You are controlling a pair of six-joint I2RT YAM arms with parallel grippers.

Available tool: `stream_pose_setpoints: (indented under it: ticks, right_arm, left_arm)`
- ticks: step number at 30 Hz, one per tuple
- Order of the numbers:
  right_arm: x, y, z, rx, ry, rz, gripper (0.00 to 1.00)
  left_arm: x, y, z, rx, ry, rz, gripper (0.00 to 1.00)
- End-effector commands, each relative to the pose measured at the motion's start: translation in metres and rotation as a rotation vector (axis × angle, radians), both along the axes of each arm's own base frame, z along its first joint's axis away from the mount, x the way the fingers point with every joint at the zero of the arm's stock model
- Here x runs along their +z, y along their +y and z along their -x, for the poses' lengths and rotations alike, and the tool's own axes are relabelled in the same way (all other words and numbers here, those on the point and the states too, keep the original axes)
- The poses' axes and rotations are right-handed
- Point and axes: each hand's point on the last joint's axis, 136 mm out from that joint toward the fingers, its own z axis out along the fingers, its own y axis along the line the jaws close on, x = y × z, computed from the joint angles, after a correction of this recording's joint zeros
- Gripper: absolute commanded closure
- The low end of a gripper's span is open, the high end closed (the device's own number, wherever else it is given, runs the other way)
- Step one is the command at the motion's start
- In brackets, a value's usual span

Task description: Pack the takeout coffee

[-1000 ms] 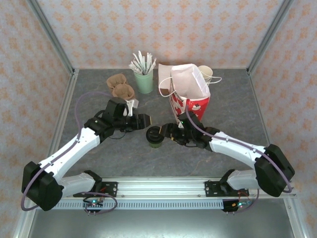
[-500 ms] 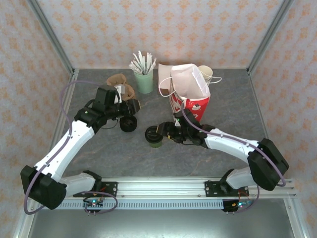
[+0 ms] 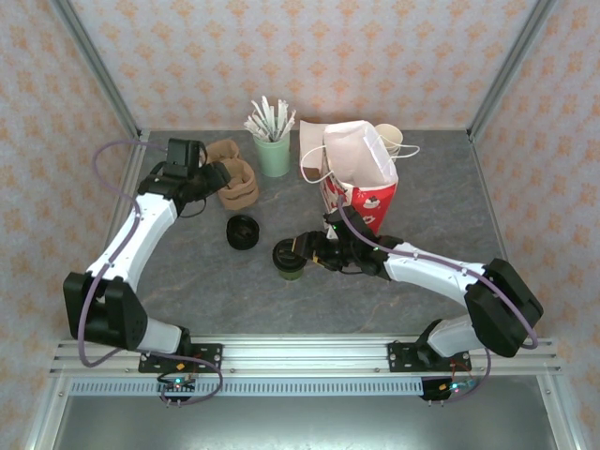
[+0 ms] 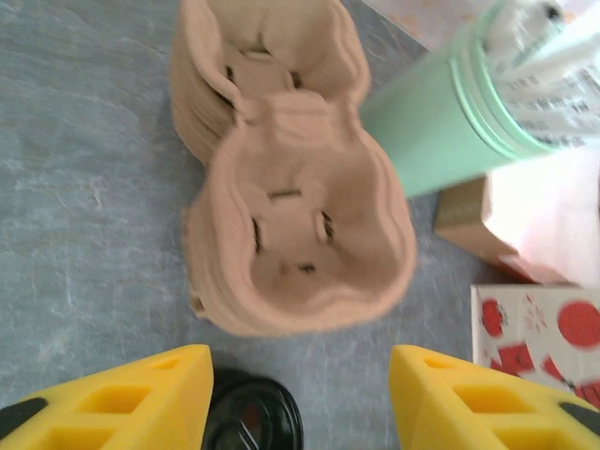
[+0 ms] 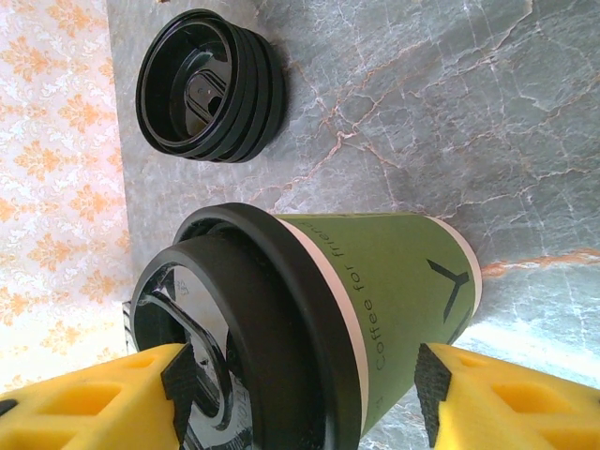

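Grey marbled counter (image 3: 197,300) beneath it all. Far left: left jaws released, yellow fingers (image 4: 122,398) spread wide with nothing between, poised beside a stack of brown pulp cup carriers (image 3: 234,183). Just nearer than those, a low stack of black lids (image 3: 242,232) flat on the counter (peeking out between the fingers in the left wrist view). Further back, close to the rear wall, a mint-green cup (image 3: 274,155) stuffed with white sticks or packets, hard to tell which. Then the takeout coffee (image 3: 290,260), upright on the counter near its middle, olive-green sides, black lid on, just right of the loose lids and in front of the bag. Right jaws clenched on it, one black pad (image 5: 192,380) against the lid's rim, the other high on the green side. Further right, a red-and-white paper bag (image 3: 361,192), standing, mouth open; cream-rimmed cups (image 3: 392,139) just behind it.
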Motion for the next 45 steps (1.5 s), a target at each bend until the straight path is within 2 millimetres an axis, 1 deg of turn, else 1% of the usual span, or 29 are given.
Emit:
stream_pose_setpoints:
  ticks: [1,3,8,11,14,18,25,29,33,34,38,45]
  right_arm:
    - [0.008,0.0,-0.003,-0.009,-0.024,-0.001,0.34]
    - [0.011,-0.001,-0.003,-0.01,-0.029,0.002,0.33]
    - [0.025,-0.007,-0.003,-0.015,-0.063,0.024,0.32]
    - [0.035,-0.012,-0.003,-0.02,-0.088,0.038,0.32]
    - [0.043,-0.016,-0.002,-0.025,-0.105,0.044,0.32]
    - [0.05,-0.021,-0.001,-0.031,-0.12,0.051,0.31]
    - [0.057,-0.025,0.0,-0.032,-0.132,0.063,0.31]
    - [0.059,-0.025,0.001,-0.029,-0.134,0.068,0.31]
    - [0.06,-0.027,0.003,-0.026,-0.135,0.071,0.31]
    - [0.061,-0.028,0.003,-0.03,-0.137,0.072,0.31]
    - [0.062,-0.031,0.004,-0.033,-0.14,0.074,0.31]
    - [0.062,-0.031,0.003,-0.033,-0.145,0.078,0.31]
  left_arm:
    - [0.013,0.02,-0.031,0.096,-0.067,0.037,0.51]
    - [0.008,0.028,-0.045,0.13,-0.066,0.059,0.53]
    - [-0.009,0.041,-0.078,0.183,-0.048,0.121,0.55]
    - [-0.018,0.049,-0.092,0.216,-0.041,0.134,0.55]
    - [-0.028,0.055,-0.102,0.242,-0.026,0.146,0.55]
    - [-0.038,0.063,-0.107,0.271,-0.016,0.142,0.55]
    - [-0.048,0.067,-0.115,0.293,-0.011,0.149,0.56]
    - [-0.05,0.07,-0.122,0.306,-0.011,0.153,0.57]
    - [-0.044,0.071,-0.125,0.314,-0.028,0.153,0.59]
    - [-0.058,0.071,-0.126,0.316,0.004,0.15,0.59]
    - [-0.062,0.074,-0.127,0.326,0.016,0.141,0.59]
    - [-0.066,0.08,-0.123,0.353,0.024,0.115,0.58]
